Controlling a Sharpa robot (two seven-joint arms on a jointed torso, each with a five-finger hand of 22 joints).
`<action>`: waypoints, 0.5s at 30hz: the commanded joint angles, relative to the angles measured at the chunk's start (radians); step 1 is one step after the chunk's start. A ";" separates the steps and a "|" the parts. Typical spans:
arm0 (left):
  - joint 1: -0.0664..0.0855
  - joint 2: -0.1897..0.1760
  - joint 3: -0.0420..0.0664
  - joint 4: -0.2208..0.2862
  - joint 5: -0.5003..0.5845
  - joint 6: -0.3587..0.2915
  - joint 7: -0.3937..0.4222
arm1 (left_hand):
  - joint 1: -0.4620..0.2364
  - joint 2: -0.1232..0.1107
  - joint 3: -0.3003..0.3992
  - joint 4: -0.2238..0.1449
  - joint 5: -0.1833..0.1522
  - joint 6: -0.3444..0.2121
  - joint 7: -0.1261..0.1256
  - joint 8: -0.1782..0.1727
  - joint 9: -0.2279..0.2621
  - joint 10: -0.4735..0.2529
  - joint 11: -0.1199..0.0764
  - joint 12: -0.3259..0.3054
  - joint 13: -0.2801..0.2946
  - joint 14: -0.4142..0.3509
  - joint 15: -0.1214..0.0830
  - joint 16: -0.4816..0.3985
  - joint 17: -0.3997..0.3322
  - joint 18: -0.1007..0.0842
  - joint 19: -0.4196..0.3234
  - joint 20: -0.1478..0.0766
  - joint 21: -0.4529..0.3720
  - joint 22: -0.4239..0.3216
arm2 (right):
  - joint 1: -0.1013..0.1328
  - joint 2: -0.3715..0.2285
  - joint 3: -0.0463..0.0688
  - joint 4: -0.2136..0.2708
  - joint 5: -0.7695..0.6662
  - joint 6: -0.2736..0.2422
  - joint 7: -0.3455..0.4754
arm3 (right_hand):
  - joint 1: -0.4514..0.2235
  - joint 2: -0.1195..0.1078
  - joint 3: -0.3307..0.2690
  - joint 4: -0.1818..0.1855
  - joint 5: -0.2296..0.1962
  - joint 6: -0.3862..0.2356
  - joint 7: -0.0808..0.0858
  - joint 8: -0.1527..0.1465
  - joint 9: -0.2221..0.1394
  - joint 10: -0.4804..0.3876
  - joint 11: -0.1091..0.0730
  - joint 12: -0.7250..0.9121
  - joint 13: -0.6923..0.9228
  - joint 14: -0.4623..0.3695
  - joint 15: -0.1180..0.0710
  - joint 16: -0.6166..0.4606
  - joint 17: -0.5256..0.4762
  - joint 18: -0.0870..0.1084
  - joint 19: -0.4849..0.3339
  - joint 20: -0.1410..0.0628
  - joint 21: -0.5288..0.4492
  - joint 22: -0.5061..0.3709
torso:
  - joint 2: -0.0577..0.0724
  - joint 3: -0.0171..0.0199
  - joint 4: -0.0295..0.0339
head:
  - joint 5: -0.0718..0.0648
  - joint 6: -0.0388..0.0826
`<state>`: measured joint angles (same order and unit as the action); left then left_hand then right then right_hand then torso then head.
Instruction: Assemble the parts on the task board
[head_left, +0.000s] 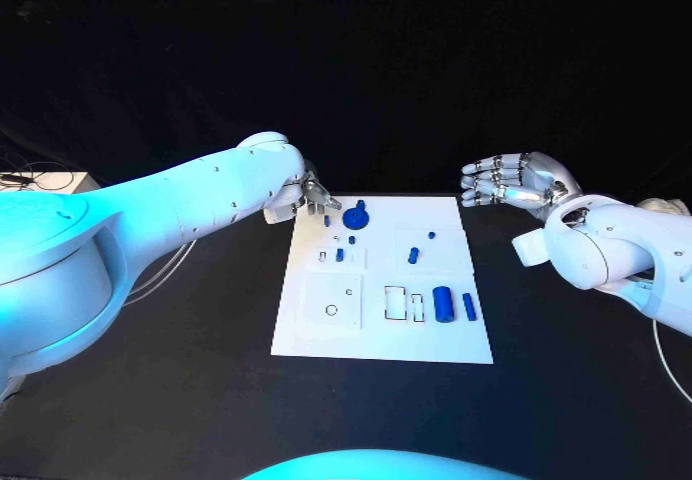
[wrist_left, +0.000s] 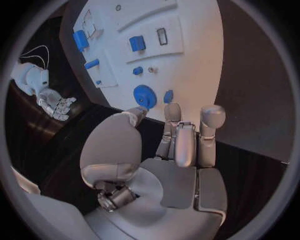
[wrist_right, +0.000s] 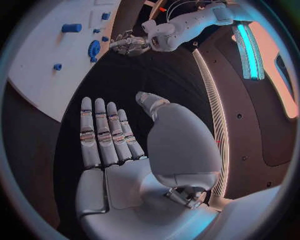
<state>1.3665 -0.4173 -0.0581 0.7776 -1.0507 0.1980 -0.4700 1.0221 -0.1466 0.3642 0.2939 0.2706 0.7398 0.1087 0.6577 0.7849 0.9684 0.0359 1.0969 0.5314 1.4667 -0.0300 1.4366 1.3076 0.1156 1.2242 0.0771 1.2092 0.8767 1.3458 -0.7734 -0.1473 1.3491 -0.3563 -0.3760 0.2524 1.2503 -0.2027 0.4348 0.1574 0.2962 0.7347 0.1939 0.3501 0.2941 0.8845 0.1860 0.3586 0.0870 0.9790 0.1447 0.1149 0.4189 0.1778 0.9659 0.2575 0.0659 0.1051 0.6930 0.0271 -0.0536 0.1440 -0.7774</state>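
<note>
1. The board (head_left: 387, 345) is seen at the centre of the head view, lying flat on the black table (head_left: 173, 400).
2. A round blue disc (head_left: 358, 217) is found near the board's top edge, with a small blue piece (head_left: 327, 220) just to its left.
3. Two blue cylinders (head_left: 444, 304) are laid side by side at the board's lower right; smaller blue parts (head_left: 414, 255) are scattered mid-board.
4. The left hand (head_left: 303, 195) is placed at the board's upper-left corner, just beside the disc; nothing is held, and its fingers (wrist_left: 211, 120) are partly curled, with only the thumb by the disc in the wrist view.
5. The right hand (head_left: 512, 180) is held off the board's upper-right corner, well apart from the parts, with fingers (wrist_right: 100, 132) straight and nothing grasped.
</note>
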 joint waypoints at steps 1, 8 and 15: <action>-0.001 0.007 -0.001 -0.027 -0.022 0.019 0.019 | 0.006 0.003 -0.005 -0.001 0.004 0.001 0.007 -0.003 -0.001 -0.002 0.006 0.005 -0.001 0.014 0.007 0.005 0.057 0.016 0.002 0.005 0.001 0.000 | 0.001 -0.002 0.001 0.004 -0.003 -0.002 0.011 | -0.002 0.003 -0.005 -0.001 0.003 0.006 0.055 -0.003 -0.001 0.003 0.005 0.002 -0.001 0.003 0.005 -0.005 -0.001 0.007 -0.005 0.002 0.001 -0.001 | 0.004 0.0005 -0.0031 | -0.002 -0.002; -0.003 0.012 -0.002 -0.051 -0.016 0.010 0.023 | 0.006 0.005 -0.007 -0.001 0.003 0.005 0.007 -0.004 -0.004 -0.002 0.006 0.006 -0.001 0.018 0.008 0.012 0.067 0.014 0.008 0.006 0.007 0.011 | 0.003 -0.007 0.001 0.007 -0.003 -0.005 0.011 | 0.000 0.004 -0.005 -0.001 0.004 0.007 0.055 -0.003 -0.001 0.004 0.005 0.002 -0.002 0.004 0.005 -0.006 -0.002 0.007 -0.004 0.002 0.001 -0.002 | 0.003 0.0005 -0.0028 | -0.005 -0.010; -0.005 0.020 -0.002 -0.051 -0.002 0.012 0.020 | 0.006 0.006 -0.010 -0.002 0.003 0.011 0.006 -0.003 -0.007 -0.002 0.006 0.007 -0.001 0.023 0.008 0.020 0.077 0.012 0.014 0.006 0.015 0.024 | 0.004 -0.008 0.001 0.008 -0.004 -0.006 0.010 | 0.000 0.004 -0.005 -0.001 0.004 0.007 0.055 -0.003 -0.001 0.004 0.005 0.002 -0.002 0.004 0.005 -0.006 -0.002 0.007 -0.004 0.002 0.001 -0.002 | 0.003 0.0003 -0.0016 | -0.007 -0.013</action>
<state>1.3625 -0.3999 -0.0603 0.7262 -1.0586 0.1997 -0.4619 1.0221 -0.1466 0.3613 0.2910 0.2706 0.7456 0.1143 0.6577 0.7787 0.9685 0.0359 1.0969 0.5314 1.4667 -0.0300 1.4521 1.3076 0.1155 1.2314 0.0843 1.2182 0.8994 1.3484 -0.7804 -0.1472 1.3553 -0.3564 -0.3777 0.2525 1.2503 -0.2027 0.4349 0.1574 0.2962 0.7347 0.1939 0.3501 0.2942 0.8845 0.1860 0.3586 0.0858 0.9790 0.1447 0.1149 0.4178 0.1778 0.9659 0.2575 0.0659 0.1038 0.6961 0.0274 -0.0559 0.1367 -0.7879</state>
